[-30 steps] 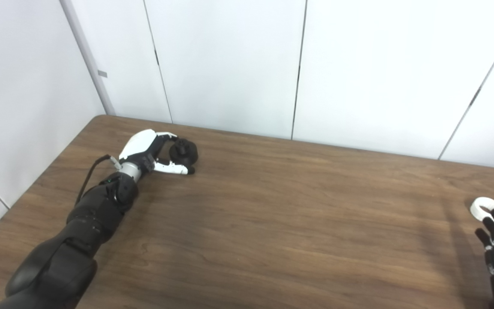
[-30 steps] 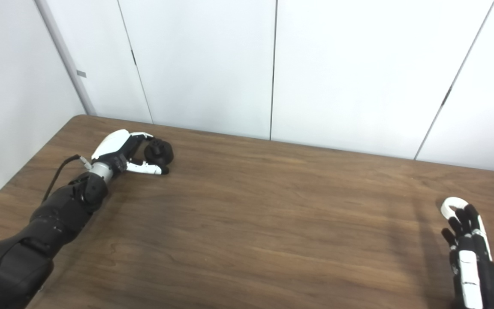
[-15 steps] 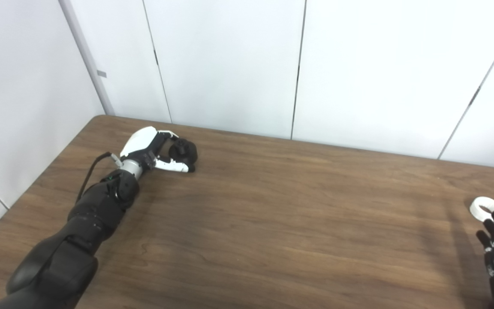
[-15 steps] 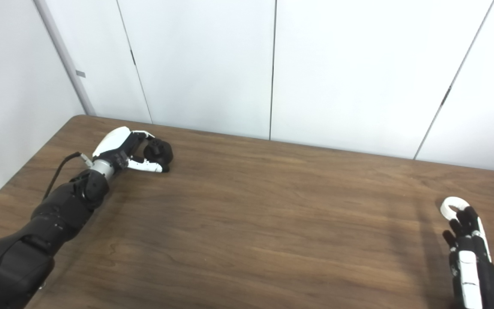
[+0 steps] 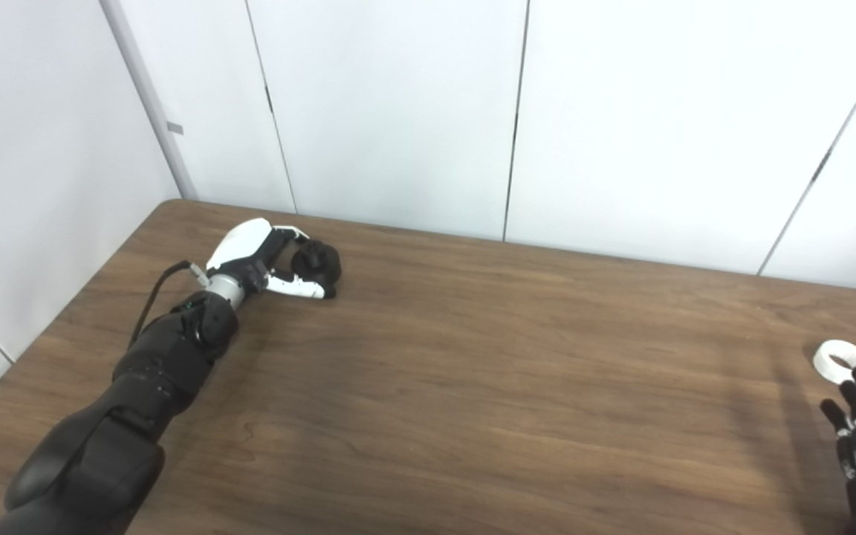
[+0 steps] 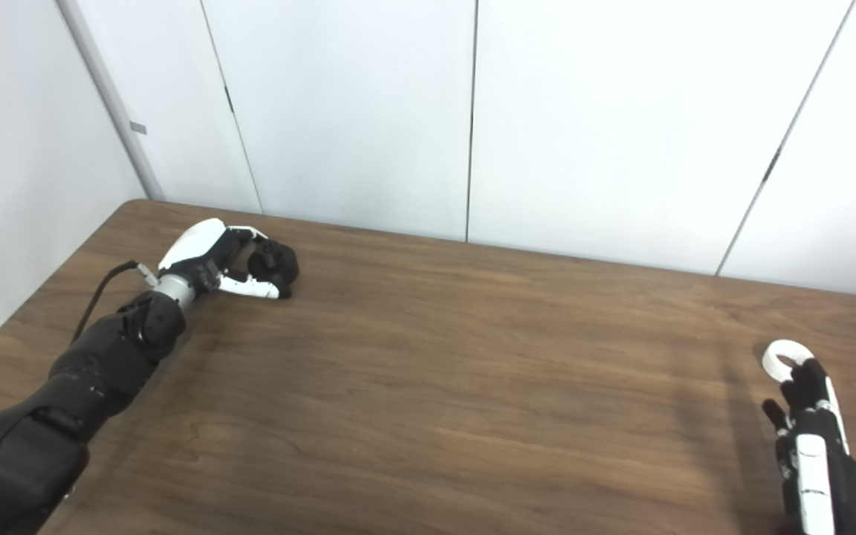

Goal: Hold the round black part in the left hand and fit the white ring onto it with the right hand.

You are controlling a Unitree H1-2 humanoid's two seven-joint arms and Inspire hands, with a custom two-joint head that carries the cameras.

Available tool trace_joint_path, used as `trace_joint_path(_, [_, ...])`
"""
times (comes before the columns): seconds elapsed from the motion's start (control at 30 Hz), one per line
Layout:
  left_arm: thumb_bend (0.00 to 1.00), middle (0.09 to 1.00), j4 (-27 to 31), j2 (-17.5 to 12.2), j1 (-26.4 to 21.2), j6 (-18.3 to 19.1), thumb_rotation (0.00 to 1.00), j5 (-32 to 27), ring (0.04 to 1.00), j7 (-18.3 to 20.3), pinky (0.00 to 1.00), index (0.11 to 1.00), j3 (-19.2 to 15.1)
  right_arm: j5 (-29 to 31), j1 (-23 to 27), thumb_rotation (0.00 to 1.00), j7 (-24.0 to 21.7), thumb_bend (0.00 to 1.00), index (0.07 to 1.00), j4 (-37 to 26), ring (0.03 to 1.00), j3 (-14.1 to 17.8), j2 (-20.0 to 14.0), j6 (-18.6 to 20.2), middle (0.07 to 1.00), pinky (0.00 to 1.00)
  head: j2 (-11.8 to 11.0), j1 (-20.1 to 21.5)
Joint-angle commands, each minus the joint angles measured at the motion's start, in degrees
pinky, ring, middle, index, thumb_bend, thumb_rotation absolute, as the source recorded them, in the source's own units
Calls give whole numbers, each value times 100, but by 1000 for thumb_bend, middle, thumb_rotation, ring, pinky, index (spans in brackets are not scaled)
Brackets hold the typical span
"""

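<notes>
At the far left of the brown wooden table, the fingers and thumb of the left hand are curling around the round black part, which is sitting on the tabletop. Near the right edge, the right hand is reaching with straight, parted fingertips, holding nothing, just beside the small white plastic ring lying flat.

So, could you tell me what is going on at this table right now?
The left robot hand is wrapped around the round black part at the far left of the wooden table. The right robot hand is at the near right, fingers apart, just short of the white ring lying flat. The ring is not yet picked up.
</notes>
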State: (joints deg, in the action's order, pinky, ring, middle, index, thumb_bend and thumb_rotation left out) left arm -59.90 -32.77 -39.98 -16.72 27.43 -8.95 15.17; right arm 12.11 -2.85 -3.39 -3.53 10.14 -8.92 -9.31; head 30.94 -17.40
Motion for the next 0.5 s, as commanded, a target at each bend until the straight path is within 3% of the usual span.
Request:
trace_joint_path(0.0, [947,851,95,-201,-73,6,290,51,908,11,950,686,15,39,-130,857,-3,280,980,112,985,23,66,-85,985,947,0,-8])
trace_joint_path(0.47, [944,850,74,-266,47,-28,270,-15,910,6,953,683,-42,156,-114,854,-37,278,973,140,982,38,57,-96,978,955,5,-19])
